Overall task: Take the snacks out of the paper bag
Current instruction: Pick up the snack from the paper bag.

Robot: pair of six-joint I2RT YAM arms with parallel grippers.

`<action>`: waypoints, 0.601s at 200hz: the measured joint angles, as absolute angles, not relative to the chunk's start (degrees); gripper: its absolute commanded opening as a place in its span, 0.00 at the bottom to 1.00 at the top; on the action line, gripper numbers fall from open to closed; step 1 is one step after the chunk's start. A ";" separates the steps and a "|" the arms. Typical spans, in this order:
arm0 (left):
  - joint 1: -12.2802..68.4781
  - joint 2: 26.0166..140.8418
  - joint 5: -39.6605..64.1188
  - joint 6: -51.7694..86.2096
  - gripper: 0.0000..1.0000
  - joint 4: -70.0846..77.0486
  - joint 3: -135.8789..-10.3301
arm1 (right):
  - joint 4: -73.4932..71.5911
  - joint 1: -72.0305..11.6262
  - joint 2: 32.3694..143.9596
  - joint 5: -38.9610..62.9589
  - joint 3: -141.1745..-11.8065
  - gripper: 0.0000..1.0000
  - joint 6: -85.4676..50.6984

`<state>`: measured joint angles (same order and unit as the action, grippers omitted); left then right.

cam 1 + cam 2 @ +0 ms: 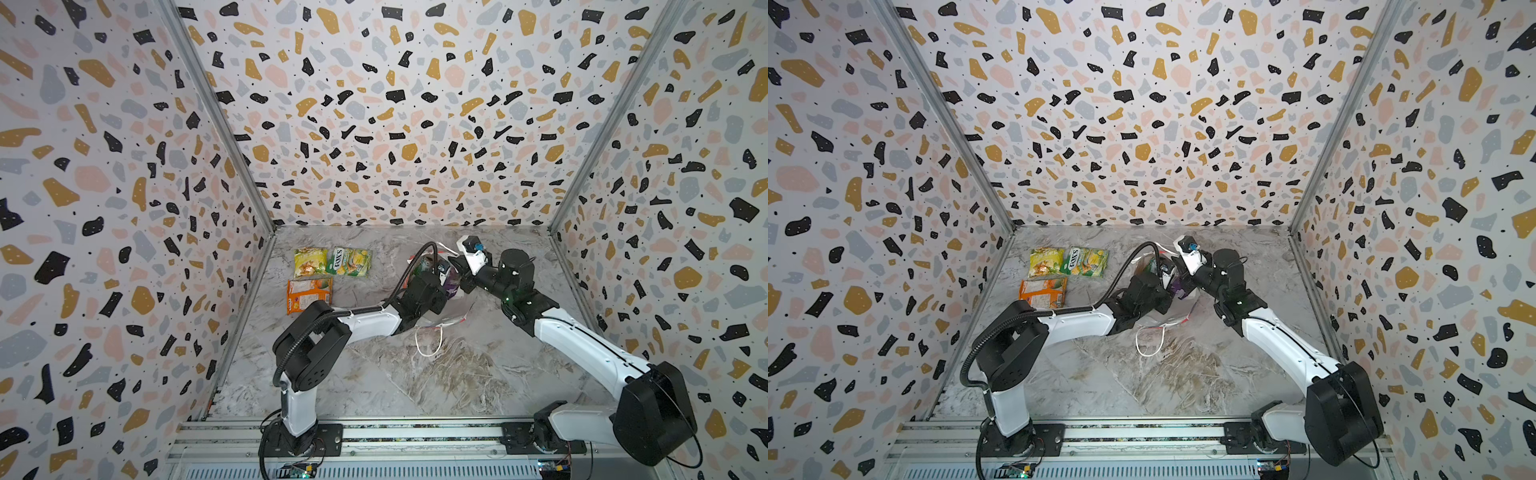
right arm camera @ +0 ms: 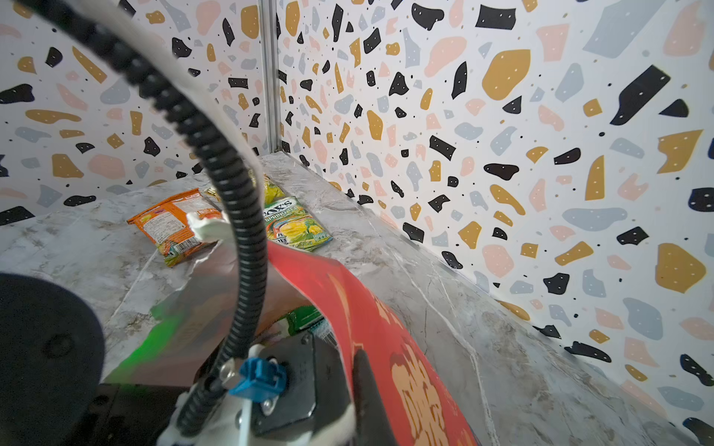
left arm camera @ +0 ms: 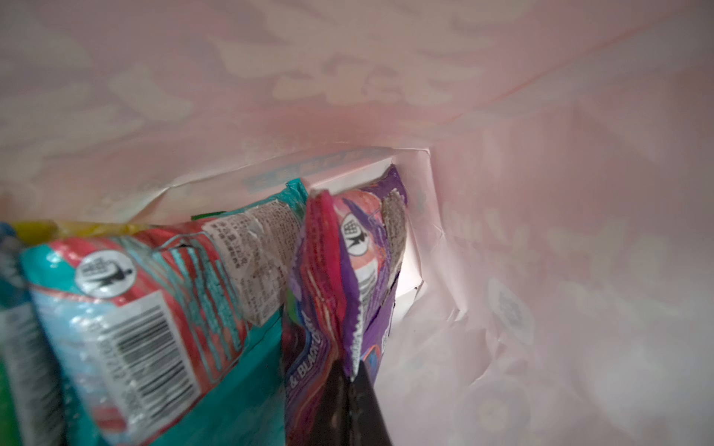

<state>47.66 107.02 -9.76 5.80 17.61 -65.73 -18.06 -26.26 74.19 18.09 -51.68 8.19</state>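
Pinching the purple packet (image 3: 363, 270) by its glossy sawtooth edge with the left pincer (image 3: 353, 380), deep inside the creased paper bag (image 3: 502, 193). Clamping the bag's red wall with the right pincer (image 2: 357, 367). Just beside the left pincer, crinkly teal packet (image 3: 154, 309); well apart, flat orange packet (image 1: 309, 294).

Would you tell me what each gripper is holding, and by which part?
Left gripper: the purple packet, pinched at its serrated edge inside the paper bag. Right gripper: the bag's red wall near its opening.

Robot lab booth: terrazzo-print walls (image 1: 374, 104), marble tabletop (image 1: 415, 374), aluminium rail (image 1: 415, 432)
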 measured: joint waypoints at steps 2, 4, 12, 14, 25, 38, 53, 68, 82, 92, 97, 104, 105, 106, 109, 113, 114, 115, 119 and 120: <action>47.66 106.98 -9.69 5.80 0.01 17.63 -65.69 | -18.11 -26.22 74.19 18.11 -51.68 0.00 8.14; 47.66 106.85 -9.65 5.80 0.01 17.63 -65.60 | -18.15 -26.20 74.22 18.17 -51.68 0.00 8.12; 47.66 106.24 -9.47 5.80 0.01 17.47 -65.25 | -18.28 -26.06 74.24 18.28 -51.66 0.00 7.97; 47.66 106.04 -9.43 5.82 0.00 17.41 -65.17 | -18.31 -26.00 74.24 18.33 -51.64 0.00 7.94; 47.66 105.12 -9.28 5.85 0.00 17.17 -64.69 | -18.46 -25.85 74.26 18.44 -51.59 0.00 7.86; 47.64 103.90 -9.17 6.02 0.00 17.02 -64.12 | -18.50 -25.71 74.26 18.50 -51.57 0.00 7.75; 47.64 102.59 -9.04 6.17 0.00 16.95 -63.61 | -18.61 -25.71 74.26 18.61 -51.57 0.00 7.73; 47.64 101.58 -9.02 6.20 0.00 16.82 -63.37 | -18.65 -25.71 74.26 18.65 -51.57 0.00 7.70; 47.64 100.95 -8.97 6.20 0.00 16.75 -63.33 | -18.68 -25.67 74.26 18.68 -51.57 0.00 7.70; 47.64 100.42 -8.93 6.20 0.00 16.75 -63.18 | -18.72 -25.65 74.30 18.68 -51.57 0.00 7.68; 47.64 99.98 -8.93 6.20 0.00 16.73 -62.94 | -18.74 -25.61 74.32 18.68 -51.57 0.00 7.66; 47.64 99.46 -8.88 6.20 0.00 16.71 -62.65 | -18.81 -25.61 74.37 18.68 -51.57 0.00 7.62; 47.64 99.35 -8.86 6.20 0.00 16.71 -62.59 | -18.83 -25.61 74.39 18.68 -51.57 0.00 7.60; 47.64 99.29 -8.84 6.20 0.00 16.71 -62.54 | -18.83 -25.61 74.41 18.68 -51.57 0.00 7.57; 47.64 99.07 -8.82 6.17 0.00 16.69 -62.41 | -18.87 -25.61 74.46 18.68 -51.57 0.00 7.55; 47.64 98.76 -8.82 6.17 0.00 16.69 -62.28 | -18.94 -25.61 74.54 18.68 -51.57 0.00 7.51; 47.64 98.63 -8.80 6.17 0.00 16.69 -62.24 | -18.94 -25.61 74.56 18.68 -51.57 0.00 7.51; 47.64 98.59 -8.80 6.20 0.00 16.69 -62.22 | -18.96 -25.61 74.59 18.68 -51.57 0.00 7.51; 47.64 98.35 -8.75 6.17 0.00 16.67 -62.15 | -19.00 -25.61 74.65 18.68 -51.57 0.00 7.49; 47.64 98.30 -8.75 6.17 0.00 16.64 -62.13 | -19.05 -25.61 74.70 18.68 -51.57 0.00 7.49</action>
<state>47.64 98.30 -8.75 6.17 16.64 -62.13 -19.05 -25.61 74.70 18.68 -51.57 7.49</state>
